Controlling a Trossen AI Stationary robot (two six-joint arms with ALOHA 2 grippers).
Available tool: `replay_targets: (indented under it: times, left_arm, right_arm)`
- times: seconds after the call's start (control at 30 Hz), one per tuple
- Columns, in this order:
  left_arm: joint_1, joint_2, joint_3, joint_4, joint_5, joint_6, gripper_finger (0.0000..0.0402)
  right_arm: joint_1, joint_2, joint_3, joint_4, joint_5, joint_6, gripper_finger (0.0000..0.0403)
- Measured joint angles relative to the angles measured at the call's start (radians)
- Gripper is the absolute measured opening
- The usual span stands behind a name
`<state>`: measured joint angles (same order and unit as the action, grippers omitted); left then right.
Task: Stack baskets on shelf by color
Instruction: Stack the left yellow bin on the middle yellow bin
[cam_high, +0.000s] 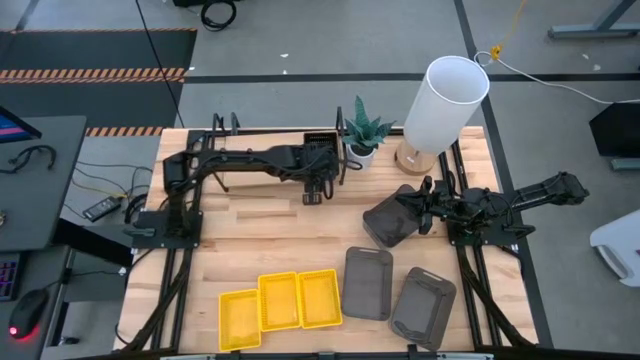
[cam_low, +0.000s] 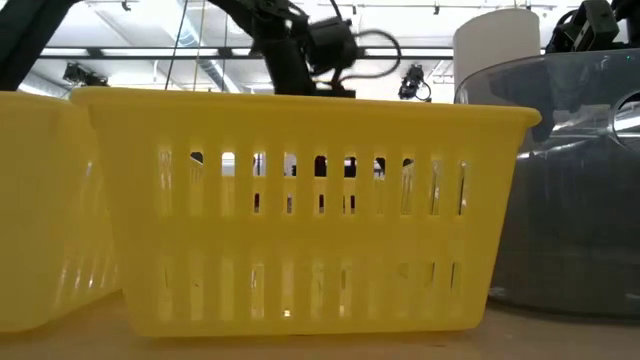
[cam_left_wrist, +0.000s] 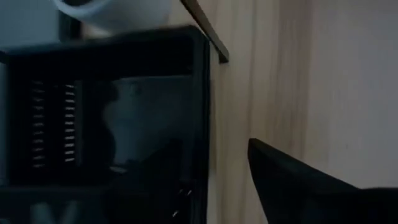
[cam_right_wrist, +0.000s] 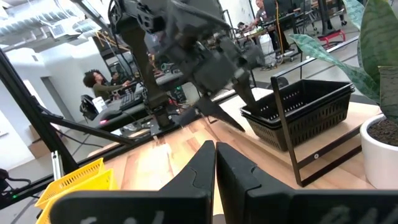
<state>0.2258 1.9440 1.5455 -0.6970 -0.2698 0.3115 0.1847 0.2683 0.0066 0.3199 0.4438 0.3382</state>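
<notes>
My left tool hangs spread beside the black baskets on the shelf; my right tool is shut above a grey basket, to shelve next.

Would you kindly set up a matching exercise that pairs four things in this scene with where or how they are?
1. small black perforated plastic baskets
2. bright yellow plastic baskets
3. tilted dark grey plastic basket
4. left gripper

A. beneath the right gripper
B. in a row near the wooden table front edge
C. open, just in front of the light-wood shelf
D. stacked on that shelf

Pairs: 1-D, 2-B, 3-A, 4-C
</notes>
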Motion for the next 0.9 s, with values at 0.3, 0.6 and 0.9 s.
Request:
replay_targets:
  times: [0.3,0.6,0.9]
  left_arm:
    - [-0.090,-0.161,0.000,-0.137,0.179,-0.049,0.0199]
    - [-0.274,-0.181,-0.092,-0.396,0.420,-0.362,0.0168]
    - [-0.485,-0.186,-0.199,-0.348,0.369,-0.605,0.0144]
  right_arm:
    - [0.000,0.000,0.000,0.000,0.000,0.000,0.0019]
    - [0.000,0.000,0.000,0.000,0.000,0.000,0.0019]
    - [0.000,0.000,0.000,0.000,0.000,0.000,0.0019]
